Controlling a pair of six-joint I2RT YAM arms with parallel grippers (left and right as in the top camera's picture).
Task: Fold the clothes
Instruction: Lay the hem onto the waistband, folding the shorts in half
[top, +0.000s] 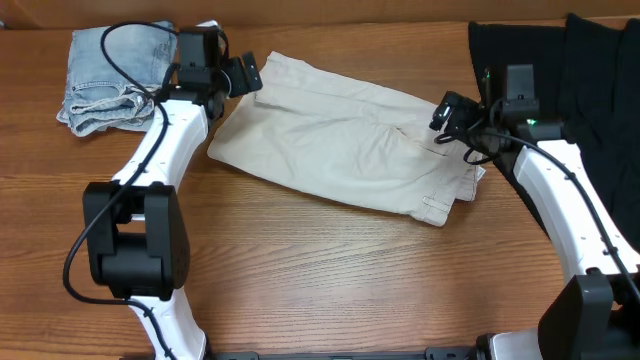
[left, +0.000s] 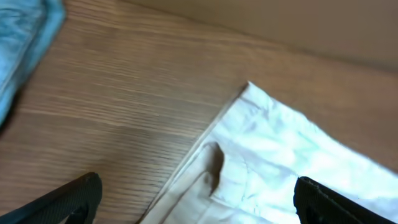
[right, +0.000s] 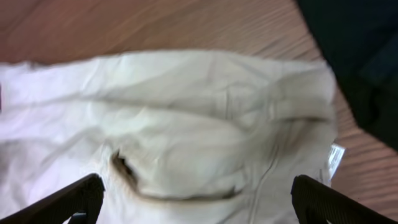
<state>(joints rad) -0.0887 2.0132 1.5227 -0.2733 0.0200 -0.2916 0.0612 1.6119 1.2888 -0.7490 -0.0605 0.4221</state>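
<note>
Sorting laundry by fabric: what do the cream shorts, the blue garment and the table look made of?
The cream shorts: likely woven cotton, matte, with soft creases and stitched seams. The blue garment: seems faded denim, mottled light blue, thick hems. The table: wood or wood-look laminate, visible grain.

The shorts (top: 340, 140) are a plain pale cream-beige, shading to near white where light strikes the cloth. A small white tag (right: 336, 158) sits at their four o'clock edge in the right wrist view. The surface (top: 330, 270) is warm mid-brown wood with fine, streaked grain. At ten o'clock in the overhead view lies a faded light-blue denim garment (top: 105, 80), paler along its seams. At two o'clock lie plain black garments (top: 590, 90). The left arm (top: 160, 150) and the right arm (top: 560, 190) wear white shells with black joints, bases and cables. The left fingers (left: 68, 202) and the right fingers (right: 71, 202) are matte black.
</note>
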